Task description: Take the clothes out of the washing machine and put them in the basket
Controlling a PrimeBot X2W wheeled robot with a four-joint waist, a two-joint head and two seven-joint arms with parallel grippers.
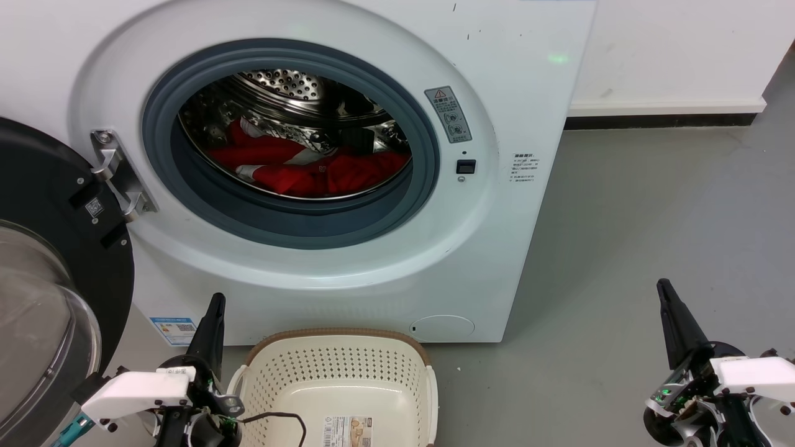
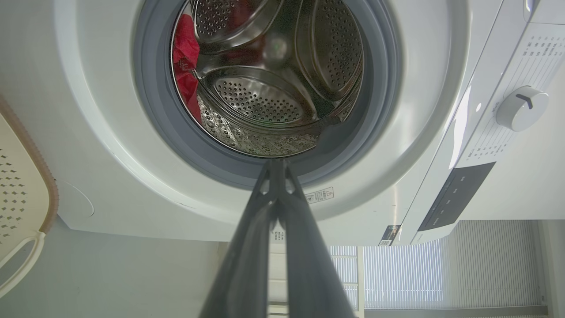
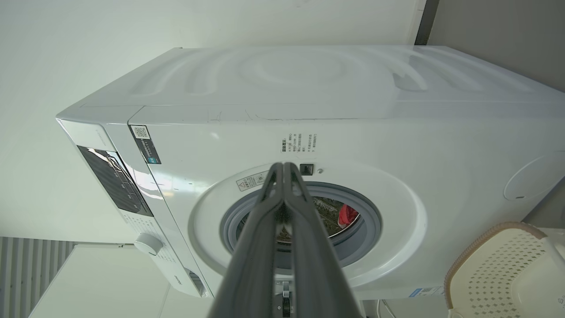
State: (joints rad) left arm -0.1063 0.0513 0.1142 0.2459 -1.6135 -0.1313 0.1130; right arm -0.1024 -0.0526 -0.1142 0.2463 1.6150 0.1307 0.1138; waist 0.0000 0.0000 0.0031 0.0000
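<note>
My left hand (image 1: 216, 302) and right hand (image 1: 663, 287): fingers together, empty. Red fabric clothes (image 1: 310, 172) lie in the white washing machine (image 1: 497, 248); cream perforated basket (image 1: 338, 334) sits below to catch them.

You have a washing machine (image 1: 528, 81) with a smooth, glossy white shell, its drum (image 1: 282, 82) shiny perforated steel behind a matt grey seal (image 1: 298, 226). The clothes (image 1: 329, 177) are soft red cloth (white trim), and the basket (image 1: 335, 366) is matt cream plastic with a paper label (image 1: 348, 430).

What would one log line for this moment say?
door open | clothes in washing machine | basket holds no clothes | left gripper shut, holding nothing | right gripper shut, holding nothing
</note>
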